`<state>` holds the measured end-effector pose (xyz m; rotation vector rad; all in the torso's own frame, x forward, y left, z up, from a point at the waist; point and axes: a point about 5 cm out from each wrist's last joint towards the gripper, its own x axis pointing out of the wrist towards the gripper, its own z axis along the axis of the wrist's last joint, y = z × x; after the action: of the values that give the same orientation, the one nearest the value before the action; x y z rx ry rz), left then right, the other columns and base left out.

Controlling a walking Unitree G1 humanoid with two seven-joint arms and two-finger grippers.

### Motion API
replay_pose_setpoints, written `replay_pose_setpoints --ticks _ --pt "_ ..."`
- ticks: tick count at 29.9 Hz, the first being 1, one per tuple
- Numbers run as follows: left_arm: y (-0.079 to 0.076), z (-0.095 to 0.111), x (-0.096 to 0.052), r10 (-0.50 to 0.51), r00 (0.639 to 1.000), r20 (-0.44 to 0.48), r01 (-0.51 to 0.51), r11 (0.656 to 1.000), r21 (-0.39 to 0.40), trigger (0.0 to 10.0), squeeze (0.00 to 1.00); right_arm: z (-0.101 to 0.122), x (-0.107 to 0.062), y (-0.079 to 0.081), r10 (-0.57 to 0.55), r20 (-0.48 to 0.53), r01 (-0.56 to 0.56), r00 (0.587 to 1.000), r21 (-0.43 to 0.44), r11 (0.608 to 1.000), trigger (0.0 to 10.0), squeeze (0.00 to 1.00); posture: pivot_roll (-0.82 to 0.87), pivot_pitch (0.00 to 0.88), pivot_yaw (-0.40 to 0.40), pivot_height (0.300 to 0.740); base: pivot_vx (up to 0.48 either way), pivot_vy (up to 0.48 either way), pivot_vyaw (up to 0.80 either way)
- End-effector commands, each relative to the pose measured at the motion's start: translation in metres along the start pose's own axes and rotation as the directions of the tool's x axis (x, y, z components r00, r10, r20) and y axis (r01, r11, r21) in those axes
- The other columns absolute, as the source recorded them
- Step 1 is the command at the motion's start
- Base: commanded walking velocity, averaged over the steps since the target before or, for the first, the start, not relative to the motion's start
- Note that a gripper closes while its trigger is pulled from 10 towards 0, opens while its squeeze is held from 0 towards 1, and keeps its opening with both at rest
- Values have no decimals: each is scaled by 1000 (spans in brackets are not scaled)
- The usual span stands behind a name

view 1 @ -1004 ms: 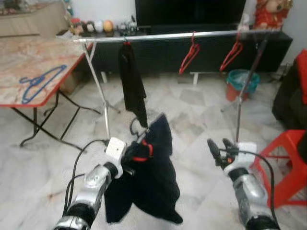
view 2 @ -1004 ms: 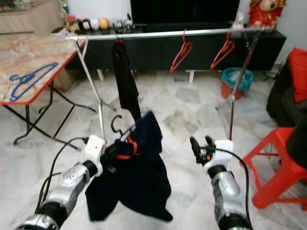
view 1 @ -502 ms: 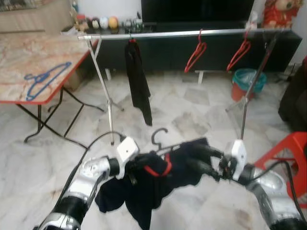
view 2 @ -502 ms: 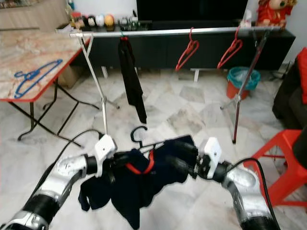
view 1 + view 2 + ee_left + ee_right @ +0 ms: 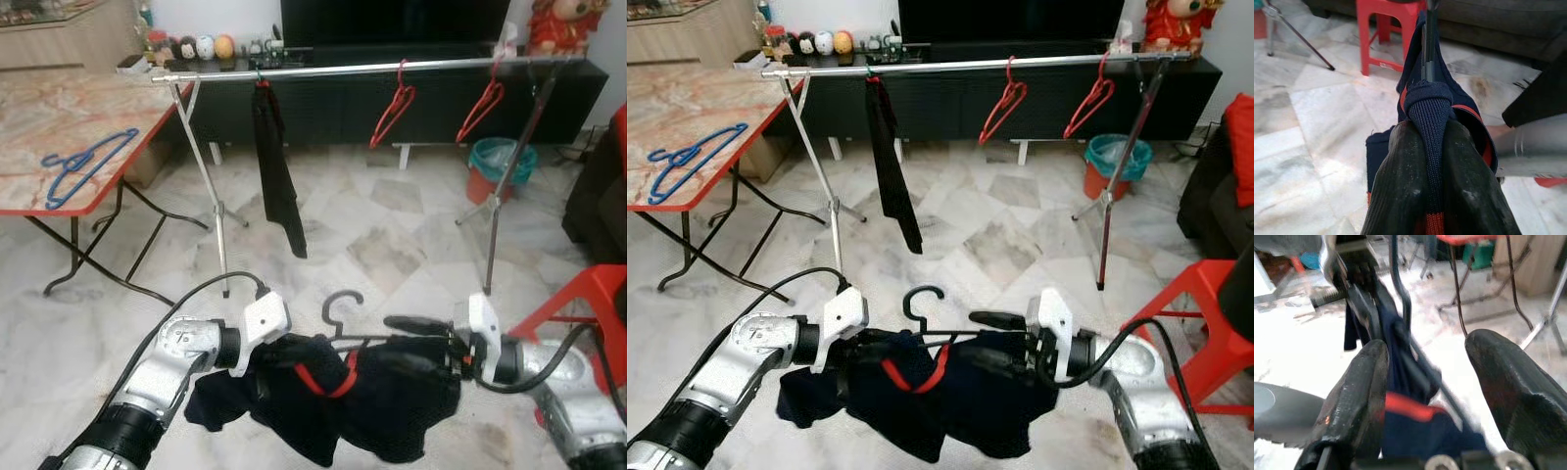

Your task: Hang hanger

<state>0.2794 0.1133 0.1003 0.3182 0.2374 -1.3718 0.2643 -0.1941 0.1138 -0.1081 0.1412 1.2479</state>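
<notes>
Hanger (image 5: 338, 315) with dark garment (image 5: 392, 406) held low, well short of rail (image 5: 392, 69). Left gripper (image 5: 1431, 147) clamped on garment; right gripper (image 5: 397, 340) jaws apart at its other end. Lifting and hooking remain.

Hanger (image 5: 338, 311) with garment (image 5: 387, 406) before rack (image 5: 333, 70), table (image 5: 39, 137) left.

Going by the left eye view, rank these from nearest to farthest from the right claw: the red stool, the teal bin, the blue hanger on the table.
1. Red stool: close by the right claw, on the robot's right.
2. Teal bin: farther back on the right, beyond the rack's leg.
3. Blue hanger: farthest, across on the left table.
</notes>
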Motion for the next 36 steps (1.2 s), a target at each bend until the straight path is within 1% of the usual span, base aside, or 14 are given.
replay_pose_setpoints --ticks 1,5,10,12,16,19,23,24,25,26,31,32,33,36 --pt "-1 8 0 -25 999 21 24 1000 17 10000 0 12 1 1 31 27 -30 999 -28 999 10000 0 -10 6 79 740 0 0 0" --pt "-3 10 1 -35 999 21 35 999 16 10000 0 13 2 3 40 28 -39 999 -24 999 10000 0 -10 4 77 740 0 0 0" --pt "-8 17 1 -74 997 16 73 997 25 10000 0 -6 2 10 62 -26 -61 998 33 998 10000 0 -3 3 73 740 0 0 0" --pt "-9 18 1 -82 996 17 82 996 26 10000 0 -7 3 10 60 -31 -59 998 35 998 10000 0 -3 3 73 740 0 0 0" --pt "-11 25 1 -97 995 29 96 995 35 10000 0 -14 3 7 30 -72 -28 997 39 999 10000 0 -2 1 72 740 0 0 0" --pt "-11 28 1 -108 994 24 107 994 38 10000 0 -16 4 5 17 -79 -13 997 46 999 10000 0 -1 1 73 740 0 0 0" --pt "-12 31 1 -113 993 32 112 993 45 10000 0 -20 5 5 10 -101 -6 995 36 999 10000 0 -1 1 73 740 0 0 0" --pt "-13 32 1 -117 992 37 115 992 43 10000 0 -20 6 4 1 -94 3 996 40 999 5255 0 0 0 73 740 0 0 0" --pt "-13 33 2 -120 992 39 118 992 43 10000 0 -20 7 4 -4 -89 8 996 43 999 5255 0 0 0 73 740 0 0 0" --pt "-14 33 3 -123 992 41 121 992 43 10000 0 -19 8 3 -9 -78 12 997 49 999 0 0 0 0 73 740 0 0 0" --pt "-18 35 5 -138 989 44 136 990 41 10000 0 -19 12 3 -1 -67 4 998 45 999 0 0 1 0 74 740 0 0 0" --pt "-18 35 5 -139 989 44 138 990 41 10000 0 -19 12 4 0 -66 3 998 43 999 3333 0 0 0 74 740 0 0 0" --pt "-18 35 6 -140 989 45 138 990 40 10000 0 -19 14 5 12 -67 -9 998 41 999 10000 0 0 0 74 740 0 0 0" --pt "-18 36 7 -143 989 48 141 989 40 10000 0 -18 16 6 29 -64 -26 998 43 999 10000 0 1 0 73 740 0 0 0"
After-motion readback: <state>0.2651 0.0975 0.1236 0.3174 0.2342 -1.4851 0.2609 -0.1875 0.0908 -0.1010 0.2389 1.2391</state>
